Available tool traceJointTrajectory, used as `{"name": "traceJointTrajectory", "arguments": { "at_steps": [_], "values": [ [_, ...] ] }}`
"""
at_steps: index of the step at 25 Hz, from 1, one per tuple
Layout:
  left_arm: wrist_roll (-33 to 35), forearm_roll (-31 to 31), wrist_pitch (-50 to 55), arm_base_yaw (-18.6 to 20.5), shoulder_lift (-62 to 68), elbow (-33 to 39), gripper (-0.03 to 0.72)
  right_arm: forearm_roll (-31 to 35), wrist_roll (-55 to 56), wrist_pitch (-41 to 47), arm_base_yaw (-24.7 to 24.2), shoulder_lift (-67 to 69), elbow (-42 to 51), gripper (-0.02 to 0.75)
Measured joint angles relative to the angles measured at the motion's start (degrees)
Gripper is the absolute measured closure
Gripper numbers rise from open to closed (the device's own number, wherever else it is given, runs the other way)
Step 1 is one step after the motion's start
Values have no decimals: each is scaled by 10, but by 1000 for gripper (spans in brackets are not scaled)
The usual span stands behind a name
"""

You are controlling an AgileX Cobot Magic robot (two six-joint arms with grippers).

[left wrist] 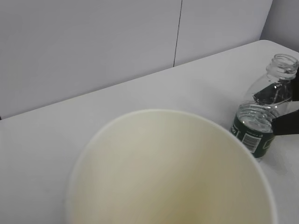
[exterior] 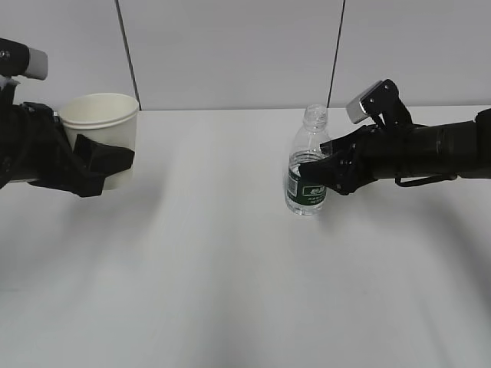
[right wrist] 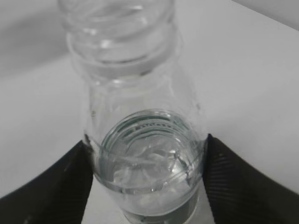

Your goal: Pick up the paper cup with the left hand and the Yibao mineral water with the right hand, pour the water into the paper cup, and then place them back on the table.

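The paper cup (exterior: 98,123) is at the far left, upright, with my left gripper (exterior: 113,162) holding its lower half. In the left wrist view the cup's cream inside (left wrist: 173,172) fills the lower frame and hides the fingers. The cup is clear of the table (exterior: 230,291). The Yibao mineral water (exterior: 308,172) stands upright and capless on the table, right of centre, part full. My right gripper (exterior: 313,176) holds it at the green label. In the right wrist view both black fingers (right wrist: 56,191) press the sides of the bottle (right wrist: 140,93).
A grey wall with two dark vertical seams (exterior: 126,54) rises behind the table's far edge. White tabletop lies between the cup and the bottle and in front of both. The bottle (left wrist: 261,121) and the right gripper's black fingertips (left wrist: 286,122) show at the right of the left wrist view.
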Motion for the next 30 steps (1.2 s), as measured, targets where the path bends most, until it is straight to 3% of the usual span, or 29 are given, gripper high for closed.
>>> {"name": "traceJointTrajectory", "arguments": {
  "at_steps": [8, 30],
  "values": [
    [0, 0, 0, 0, 0, 0, 312, -1, -1, 0, 0, 0, 0, 292],
    [0, -6, -8, 0, 0, 0, 313, -10, 29, 15, 0, -7, -3, 305]
  ]
}}
